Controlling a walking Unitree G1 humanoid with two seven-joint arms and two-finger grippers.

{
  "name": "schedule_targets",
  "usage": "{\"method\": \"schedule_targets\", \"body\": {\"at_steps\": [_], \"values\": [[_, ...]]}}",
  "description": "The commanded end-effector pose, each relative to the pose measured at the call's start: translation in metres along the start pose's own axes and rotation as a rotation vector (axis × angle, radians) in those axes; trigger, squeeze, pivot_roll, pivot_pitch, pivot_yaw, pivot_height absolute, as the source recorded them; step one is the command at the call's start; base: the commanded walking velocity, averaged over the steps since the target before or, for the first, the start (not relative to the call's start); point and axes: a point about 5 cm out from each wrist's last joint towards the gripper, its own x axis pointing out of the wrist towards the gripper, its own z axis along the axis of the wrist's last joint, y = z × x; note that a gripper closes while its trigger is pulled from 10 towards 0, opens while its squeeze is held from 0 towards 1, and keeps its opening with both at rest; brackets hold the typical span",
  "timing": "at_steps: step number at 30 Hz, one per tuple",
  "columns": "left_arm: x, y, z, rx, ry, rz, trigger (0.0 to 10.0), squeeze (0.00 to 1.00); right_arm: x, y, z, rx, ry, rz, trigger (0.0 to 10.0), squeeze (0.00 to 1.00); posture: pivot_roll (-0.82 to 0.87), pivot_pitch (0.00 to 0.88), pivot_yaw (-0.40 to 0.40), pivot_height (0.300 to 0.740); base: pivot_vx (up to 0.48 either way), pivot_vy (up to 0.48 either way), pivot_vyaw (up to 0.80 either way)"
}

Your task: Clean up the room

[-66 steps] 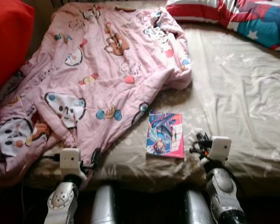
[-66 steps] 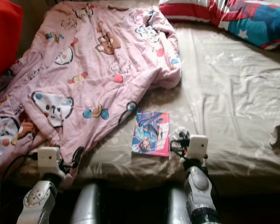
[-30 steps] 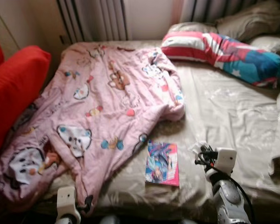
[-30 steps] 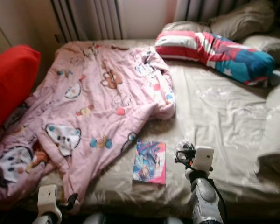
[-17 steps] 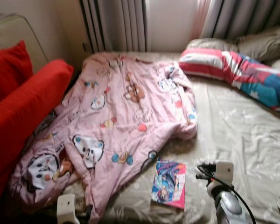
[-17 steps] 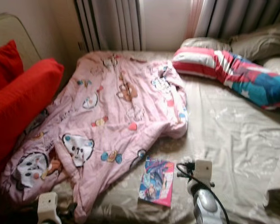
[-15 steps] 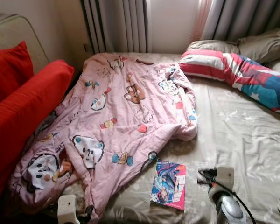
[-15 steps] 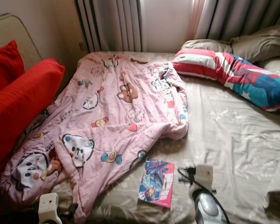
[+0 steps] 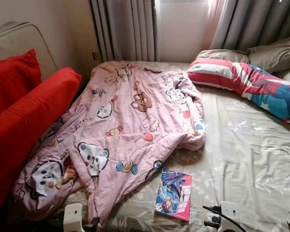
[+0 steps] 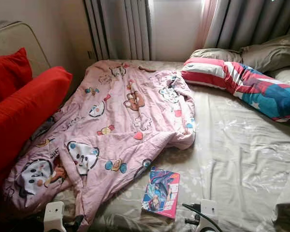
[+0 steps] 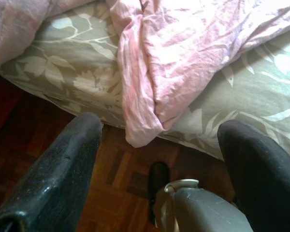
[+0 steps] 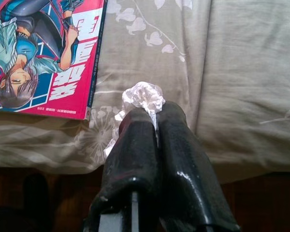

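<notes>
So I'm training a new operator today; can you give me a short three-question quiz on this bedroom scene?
1. True or false: the right hand is shut on a crumpled tissue.
2. What lies on the sheet just below the pink blanket? A) a book B) a shoe C) a cup
3. Fill in: the left hand hangs with its fingers ____, over the bed's edge.

Key: 1 true; 2 A, the book; 3 open.
</notes>
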Motion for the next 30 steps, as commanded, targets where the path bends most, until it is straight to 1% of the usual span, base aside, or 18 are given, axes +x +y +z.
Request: {"method": "schedule_targets", "body": {"at_steps": [1,6,12,19,21,25,30], "values": [[-0.002,0.0,-0.009,0.017,0.045,-0.002,10.0,0.0,0.0,0.006,-0.002,-0.008,0.024,0.013,10.0,0.0,-0.02,0.0,0.042,0.74,0.0,0.0,0.0],[-0.004,0.001,-0.016,0.007,0.071,0.0,10.0,0.0,-0.001,0.006,-0.007,-0.019,0.042,0.019,10.0,0.0,-0.02,0.004,0.041,0.74,0.0,0.0,0.0],[-0.008,0.005,-0.027,-0.006,0.112,0.01,10.0,0.0,-0.004,-0.005,-0.016,-0.024,0.073,0.002,10.0,0.0,-0.02,0.016,0.038,0.74,0.0,0.0,0.0],[-0.01,0.007,-0.032,-0.012,0.136,0.019,10.0,0.0,-0.008,-0.025,-0.022,-0.022,0.095,-0.015,10.0,0.0,-0.02,0.022,0.036,0.74,-0.245,0.0,0.0],[-0.01,0.008,-0.032,-0.012,0.137,0.02,10.0,0.0,-0.008,-0.026,-0.022,-0.022,0.096,-0.016,10.0,0.0,-0.02,0.023,0.036,0.74,-0.249,0.0,0.0],[-0.013,0.016,-0.035,-0.014,0.146,0.03,10.0,0.0,-0.01,-0.031,-0.025,-0.023,0.107,-0.018,10.0,0.0,-0.01,0.027,0.037,0.74,-0.247,0.0,0.0],[-0.016,0.022,-0.037,-0.015,0.154,0.037,10.0,0.0,-0.011,-0.029,-0.028,-0.024,0.12,-0.016,10.0,0.0,-0.01,0.027,0.038,0.74,-0.245,0.0,0.0]]}}
